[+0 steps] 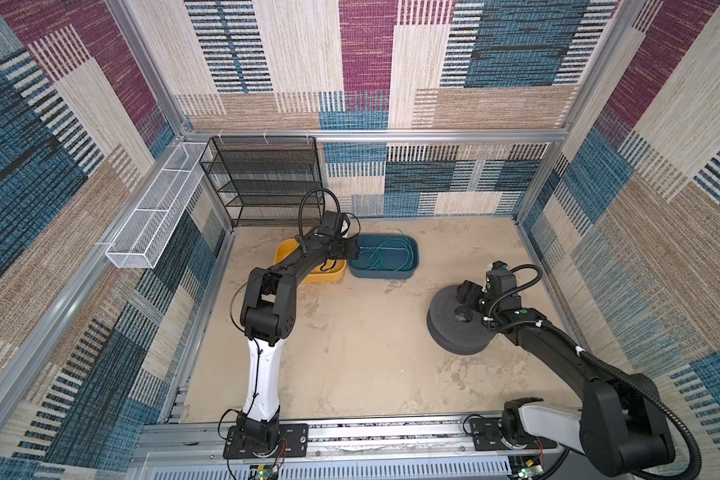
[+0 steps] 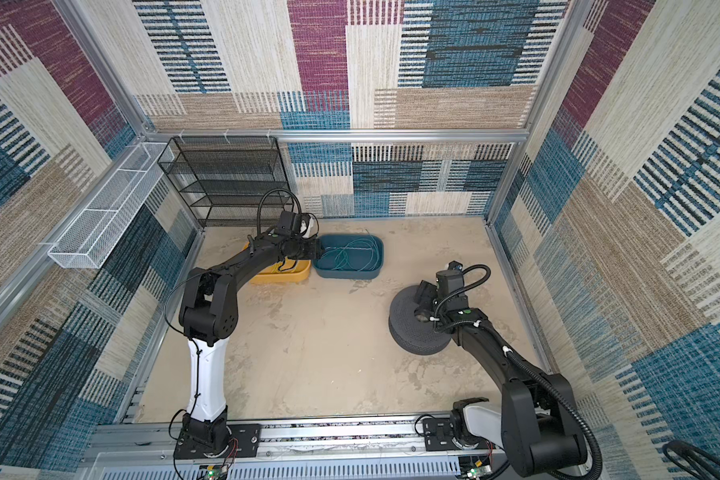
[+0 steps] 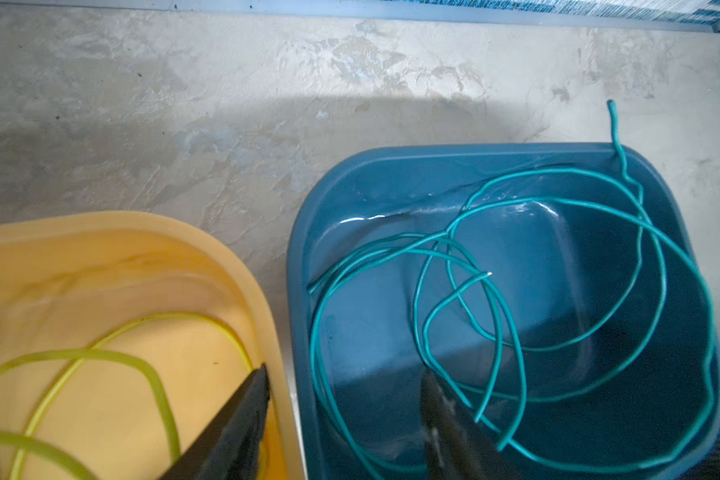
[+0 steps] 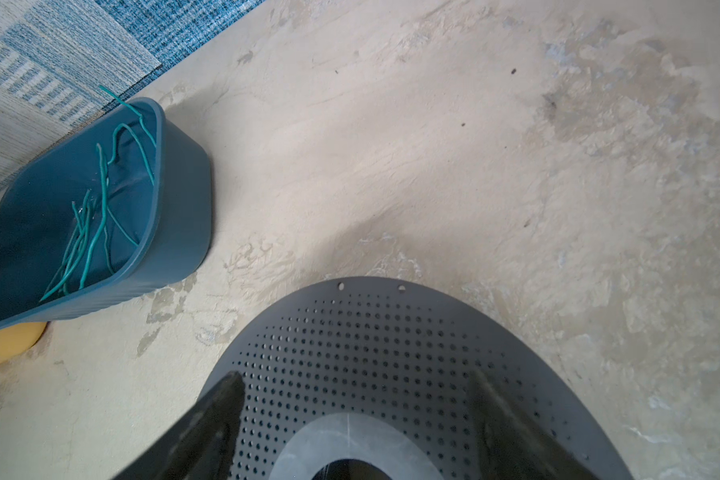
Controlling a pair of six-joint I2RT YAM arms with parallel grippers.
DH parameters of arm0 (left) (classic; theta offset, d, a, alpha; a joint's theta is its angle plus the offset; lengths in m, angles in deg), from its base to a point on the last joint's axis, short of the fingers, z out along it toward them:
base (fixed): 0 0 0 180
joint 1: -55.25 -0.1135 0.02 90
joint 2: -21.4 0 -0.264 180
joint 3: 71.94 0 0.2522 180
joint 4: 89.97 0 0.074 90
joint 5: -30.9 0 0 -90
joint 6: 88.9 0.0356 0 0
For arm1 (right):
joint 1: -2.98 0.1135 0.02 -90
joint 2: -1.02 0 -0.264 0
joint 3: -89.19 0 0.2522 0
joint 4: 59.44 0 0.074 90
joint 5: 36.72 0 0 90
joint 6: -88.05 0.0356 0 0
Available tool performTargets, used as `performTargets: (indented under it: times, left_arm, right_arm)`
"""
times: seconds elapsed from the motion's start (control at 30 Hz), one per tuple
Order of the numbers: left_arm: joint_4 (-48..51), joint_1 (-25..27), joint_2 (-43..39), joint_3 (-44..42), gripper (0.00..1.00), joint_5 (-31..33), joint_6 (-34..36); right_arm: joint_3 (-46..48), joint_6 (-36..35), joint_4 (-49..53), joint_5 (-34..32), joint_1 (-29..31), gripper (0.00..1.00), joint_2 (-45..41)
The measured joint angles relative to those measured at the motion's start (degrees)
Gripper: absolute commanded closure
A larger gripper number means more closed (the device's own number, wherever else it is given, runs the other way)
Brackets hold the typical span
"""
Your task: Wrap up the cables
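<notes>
Several thin teal cables (image 1: 385,251) (image 2: 350,254) (image 3: 449,236) (image 4: 87,247) lie in loose loops inside a blue bin (image 1: 415,257) (image 3: 297,249) (image 4: 184,208); one end sticks up over its rim. A yellow cable (image 3: 80,355) is coiled in the yellow bin (image 1: 336,274) (image 3: 100,220) beside it. My left gripper (image 1: 352,250) (image 2: 314,249) (image 3: 345,374) hangs open over the two bins' adjoining rims, holding nothing. My right gripper (image 1: 464,291) (image 2: 421,293) (image 4: 356,376) stands open just above a dark grey perforated spool (image 1: 449,328) (image 2: 412,332) (image 4: 350,328).
A black mesh shelf (image 1: 262,178) stands at the back left, and a white wire basket (image 1: 154,216) hangs on the left wall. Both bins sit near the back wall. Patterned walls close in the beige floor on three sides.
</notes>
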Motion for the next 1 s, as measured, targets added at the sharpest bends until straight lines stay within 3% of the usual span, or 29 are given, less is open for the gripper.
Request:
performTargets:
  times: [0.27, 0.47, 0.77, 0.87, 1.0]
  left_arm:
    - [-0.50, 0.04, 1.55, 2.97, 0.41, -0.09, -0.83]
    - [-1.29, 0.07, -0.98, 0.15, 0.37, -1.11, -1.40]
    - [-1.92, 1.95, -18.56, -11.13, 0.38, -1.70, -1.25]
    - [-3.58, 3.54, -26.45, -18.71, 0.38, -1.90, -1.84]
    - [-8.74, 6.51, -39.15, -35.50, 0.38, -1.64, -6.40]
  right_arm:
    - [0.52, 0.02, 0.11, -0.28, 0.00, 0.11, 0.42]
    - [-0.42, 0.87, 2.23, -5.40, -0.11, 0.05, 0.07]
    - [-2.27, 1.95, 5.16, -7.02, -0.31, 0.12, 1.11]
    - [-3.28, 2.19, 5.99, -6.43, 1.66, 0.13, -1.55]
    - [-5.29, 2.12, 7.41, -5.05, 7.19, 0.14, -0.94]
